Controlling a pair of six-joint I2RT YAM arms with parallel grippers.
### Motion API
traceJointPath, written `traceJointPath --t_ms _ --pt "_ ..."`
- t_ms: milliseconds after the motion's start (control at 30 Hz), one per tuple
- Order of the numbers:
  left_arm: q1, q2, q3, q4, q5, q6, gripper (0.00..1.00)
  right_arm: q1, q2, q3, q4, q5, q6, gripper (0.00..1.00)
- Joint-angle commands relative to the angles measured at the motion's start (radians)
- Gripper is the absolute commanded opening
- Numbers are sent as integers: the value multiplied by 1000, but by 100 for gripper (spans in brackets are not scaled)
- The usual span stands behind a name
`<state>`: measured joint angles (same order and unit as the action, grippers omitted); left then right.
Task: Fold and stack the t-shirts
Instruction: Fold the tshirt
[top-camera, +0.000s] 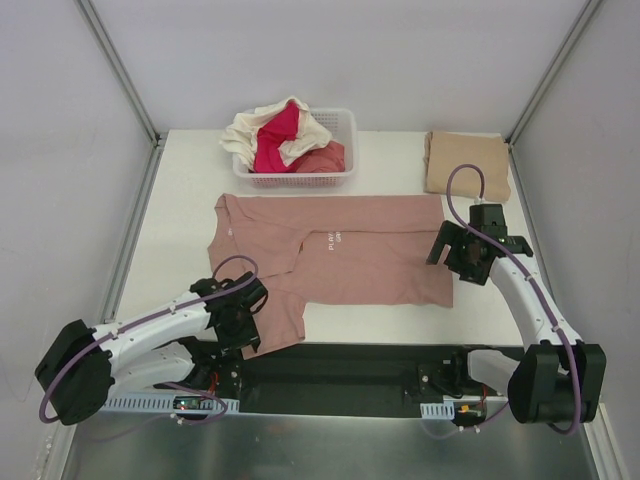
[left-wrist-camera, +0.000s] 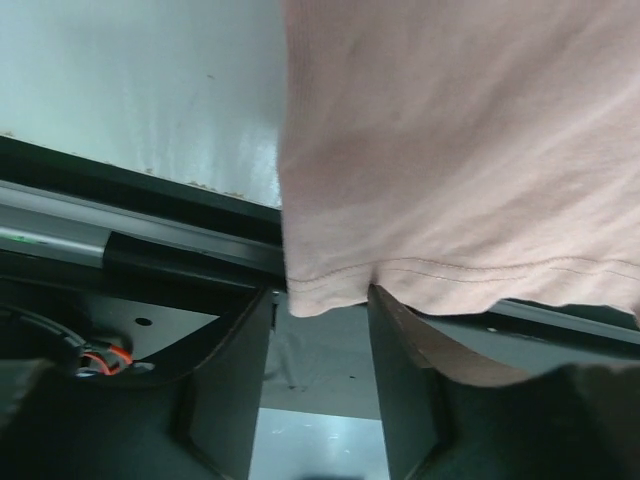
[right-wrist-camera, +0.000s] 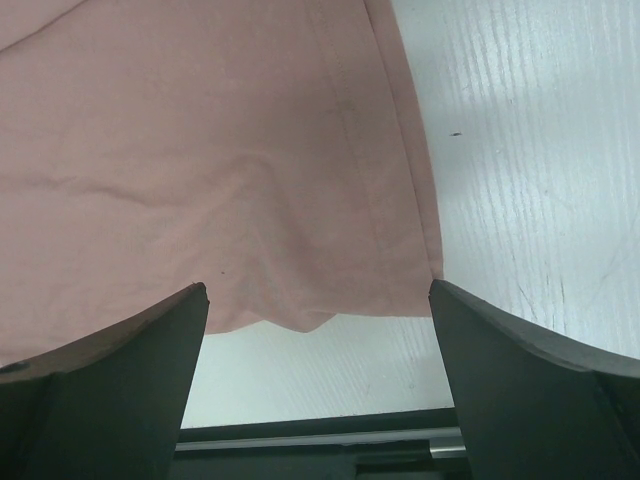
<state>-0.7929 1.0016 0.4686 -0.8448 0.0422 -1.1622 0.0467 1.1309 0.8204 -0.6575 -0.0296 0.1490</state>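
The dusty-pink t-shirt (top-camera: 345, 268) bears small white chest lettering, too small to read.

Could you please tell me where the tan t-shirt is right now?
In the top view, the tan t-shirt lies folded at the far right, to the right of the white basket, just beyond the right gripper.

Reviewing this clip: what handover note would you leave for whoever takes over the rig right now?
Left gripper: jaws part open astride the pink tee at its near-left edge, not clamped.
Right gripper: open over its near-right corner, holding nothing.
Pink tee lies mid-table, its far side folded in. Tan tee sits folded at the far right. Cream tee, magenta tee and coral tee are in the basket.
Done: tan tee folded.
To do: finish folding pink tee, stack it, then the other three.
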Motion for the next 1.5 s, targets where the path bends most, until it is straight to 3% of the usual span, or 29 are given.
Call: traceJointPath --t_ms 0,200,400,633,867,1067,1133,1267,1367,1467 --pt "-9 26 18 -24 -33 -19 40 1 6 -6 16 11 18 97" --pt "-9 66 12 29 -33 -10 25 -1 -16 -7 -5 20 18 97" --pt "-11 101 15 76 -31 10 1 -4 -63 -24 -44 58 18 97" --pt "-11 89 31 82 -28 35 0 -7 -117 -29 -111 76 12 97" --pt "-11 -44 22 84 -16 30 0 -22 -197 -111 -270 73 167 97" --pt "-8 -159 19 82 -33 38 0 -82 -306 -231 -211 54 265 99" --pt "-9 -179 22 79 -36 44 0 -102 -286 -231 -177 60 276 93" --pt "-9 -187 21 75 -36 44 0 -117 -201 -201 -79 74 267 69" --pt "-8 -195 19 64 -59 35 0 -120 -114 -179 -67 60 251 56" --pt "-9 -213 24 52 -67 29 0 -120 -76 -210 -41 45 251 52"
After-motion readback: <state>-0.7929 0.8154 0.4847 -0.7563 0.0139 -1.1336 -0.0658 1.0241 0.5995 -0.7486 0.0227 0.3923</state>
